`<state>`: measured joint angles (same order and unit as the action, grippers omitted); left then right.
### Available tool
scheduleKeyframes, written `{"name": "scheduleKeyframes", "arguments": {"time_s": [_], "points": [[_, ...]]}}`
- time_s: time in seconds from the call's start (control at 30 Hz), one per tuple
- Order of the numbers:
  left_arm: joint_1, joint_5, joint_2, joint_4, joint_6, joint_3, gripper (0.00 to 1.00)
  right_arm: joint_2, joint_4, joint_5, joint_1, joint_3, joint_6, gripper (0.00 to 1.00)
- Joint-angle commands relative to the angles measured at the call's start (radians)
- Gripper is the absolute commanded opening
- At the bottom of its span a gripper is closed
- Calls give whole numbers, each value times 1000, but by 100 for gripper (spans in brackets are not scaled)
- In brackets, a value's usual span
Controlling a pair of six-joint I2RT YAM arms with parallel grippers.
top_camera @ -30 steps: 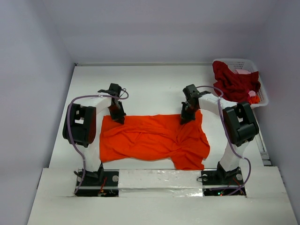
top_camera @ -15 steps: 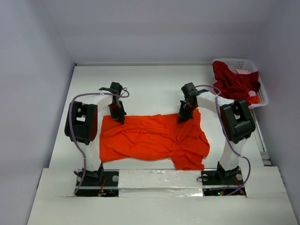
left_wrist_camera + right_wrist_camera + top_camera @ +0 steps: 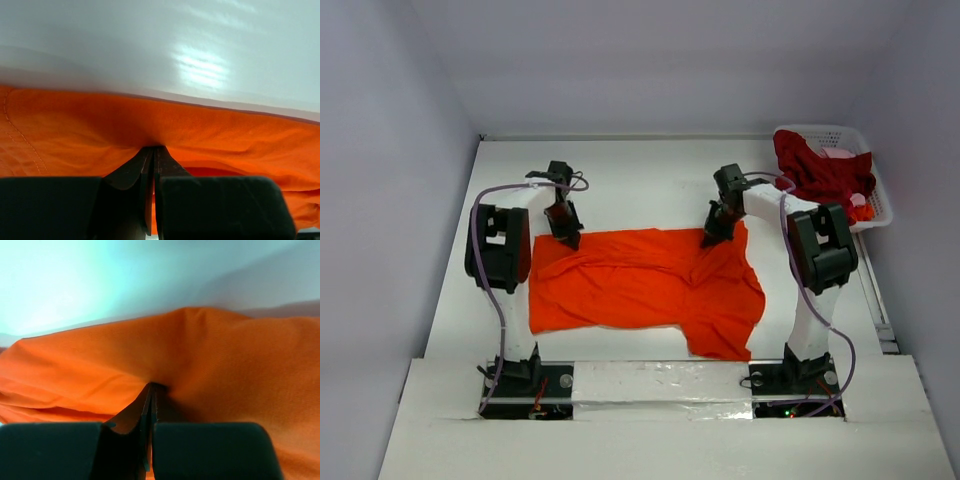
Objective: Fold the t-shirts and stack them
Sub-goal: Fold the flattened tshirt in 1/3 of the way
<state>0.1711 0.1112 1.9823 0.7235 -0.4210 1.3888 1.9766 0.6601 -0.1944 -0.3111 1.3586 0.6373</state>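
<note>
Top external view: the orange-red t-shirt [image 3: 645, 285] lies spread across the middle of the table [image 3: 640, 175]. The left gripper [image 3: 566, 236] is pinched on its far edge at about 11 o'clock and the right gripper [image 3: 712, 236] at about 1 o'clock. Both wrist views show the jaws closed tight on a thin fold of orange cloth. The crimson t-shirt [image 3: 820, 178] is heaped in the white basket [image 3: 882, 205] at the table's 2 o'clock corner.

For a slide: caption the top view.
Left gripper and right gripper pinch orange shirt along far edge; red shirt in basket.
</note>
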Motion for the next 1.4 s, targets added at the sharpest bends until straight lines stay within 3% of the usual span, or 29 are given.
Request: {"name": "scheduleKeyframes", "arguments": {"time_s": [0.0,0.6,0.77,1.13,1.37], "points": [[-51,-87,49,-21,34,36,0,28,18,61,32,62,1,0],[-101,-51,177,17,30,246,0,172,116,72,79,341,-41,0],[-101,-42,207,19,27,276,0,188,111,69,98,355,-39,0],[-101,-33,257,30,28,331,0,301,183,56,136,545,-62,0],[-101,-28,227,33,28,332,0,154,183,110,136,533,-93,0]]}}
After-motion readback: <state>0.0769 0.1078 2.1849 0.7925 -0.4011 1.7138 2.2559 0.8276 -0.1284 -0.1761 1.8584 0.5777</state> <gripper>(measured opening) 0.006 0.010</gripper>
